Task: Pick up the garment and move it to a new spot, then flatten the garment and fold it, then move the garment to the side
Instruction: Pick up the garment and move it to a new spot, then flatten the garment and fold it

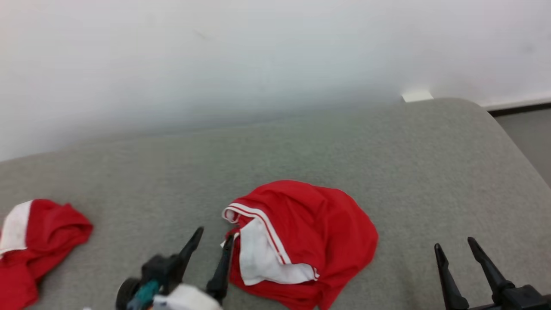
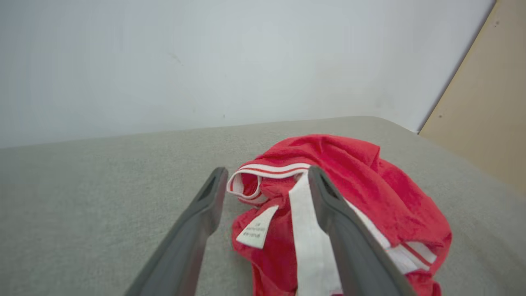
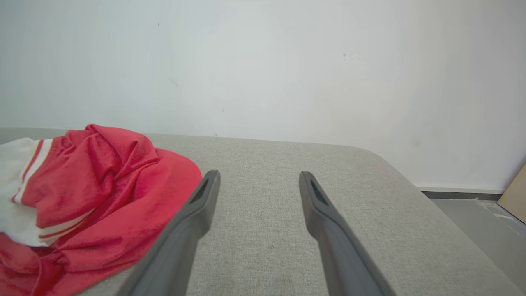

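1. Lying crumpled on the grey surface, the red garment sits near the front edge, roughly between the two arms. Its white striped trim and pale lining are turned up.
2. That spot looks chosen for work: bare surface lies open behind it and to its right, room enough, I judge, to spread it flat. A second garment, also red and white, is heaped well apart at the far left, out of the way.
3. The left tool is at the garment's left edge with its fingers apart and nothing clamped. In the left wrist view one finger crosses in front of the white band and the other is over bare surface. The striped hem and a label show in the gap.
4. The left arm reaches forward low, fingers nearly level and angled slightly right.
5. The right tool is spread wide and empty over bare surface, well to the right of the garment. Its fingers point toward the wall.
6. The heap is not yet flattened or folded. Only the left tool is at its edge.
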